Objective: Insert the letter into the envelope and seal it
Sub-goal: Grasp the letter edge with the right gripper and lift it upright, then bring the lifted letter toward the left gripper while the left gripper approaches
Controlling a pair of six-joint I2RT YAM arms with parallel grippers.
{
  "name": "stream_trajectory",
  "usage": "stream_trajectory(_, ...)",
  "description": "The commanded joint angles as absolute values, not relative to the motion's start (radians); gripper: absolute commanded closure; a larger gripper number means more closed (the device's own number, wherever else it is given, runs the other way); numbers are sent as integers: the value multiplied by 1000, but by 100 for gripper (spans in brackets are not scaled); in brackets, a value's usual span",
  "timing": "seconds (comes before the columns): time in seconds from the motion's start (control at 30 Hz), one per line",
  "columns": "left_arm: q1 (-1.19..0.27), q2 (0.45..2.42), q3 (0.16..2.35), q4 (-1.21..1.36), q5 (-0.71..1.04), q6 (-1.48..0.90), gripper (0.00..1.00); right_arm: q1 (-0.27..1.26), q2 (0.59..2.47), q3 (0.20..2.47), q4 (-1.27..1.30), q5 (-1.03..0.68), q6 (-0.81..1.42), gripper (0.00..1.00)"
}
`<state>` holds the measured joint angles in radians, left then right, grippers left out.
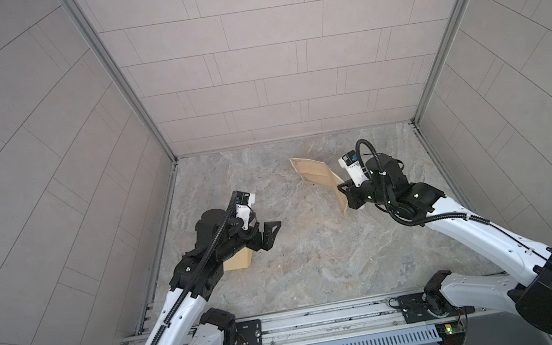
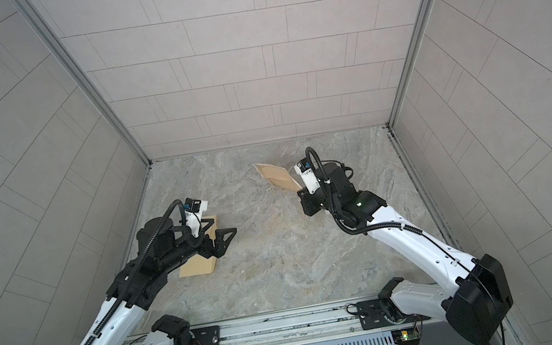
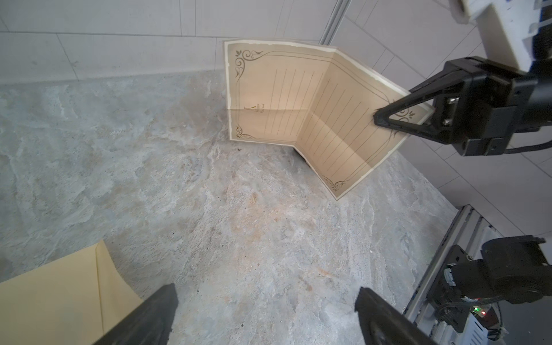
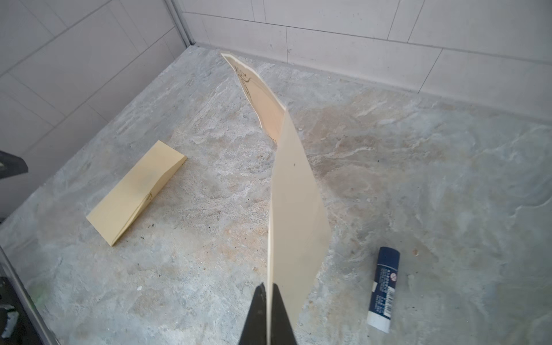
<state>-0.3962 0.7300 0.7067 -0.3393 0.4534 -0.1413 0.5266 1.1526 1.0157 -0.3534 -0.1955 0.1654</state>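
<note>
Right fingers (image 4: 257,313) clamp the bordered beige paper letter (image 3: 283,98); left fingers (image 3: 149,316) gape beside the mustard-tan paper envelope (image 4: 134,194); letter probably needs refolding narrower first

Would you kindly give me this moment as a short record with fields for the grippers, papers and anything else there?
Left gripper: open, empty, near the envelope
Right gripper: shut on the letter, at a corner
Letter: lifted on edge, creased, outside the envelope
Envelope: lying on the table, unheld
Glue stick: lying on the table, untouched
</note>
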Motion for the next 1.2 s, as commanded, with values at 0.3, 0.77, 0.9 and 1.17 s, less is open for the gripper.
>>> stream_trajectory(0.3, -447, 676, 724, -138, 554, -14, 1, 589, 1058, 1146, -593, -89, -110, 100)
stream_trajectory(0.77, -644, 841, 854, -214, 416, 118, 1, 665, 998, 1124, -647, -77, -115, 100)
stream_trajectory(0.9, -675, 887, 881, -227, 336, 115, 1, 689, 981, 1115, -660, -80, -119, 100)
stream_trajectory(1.17, -684, 944, 952, -304, 238, 151, 2, 713, 962, 1088, -665, -88, -134, 100)
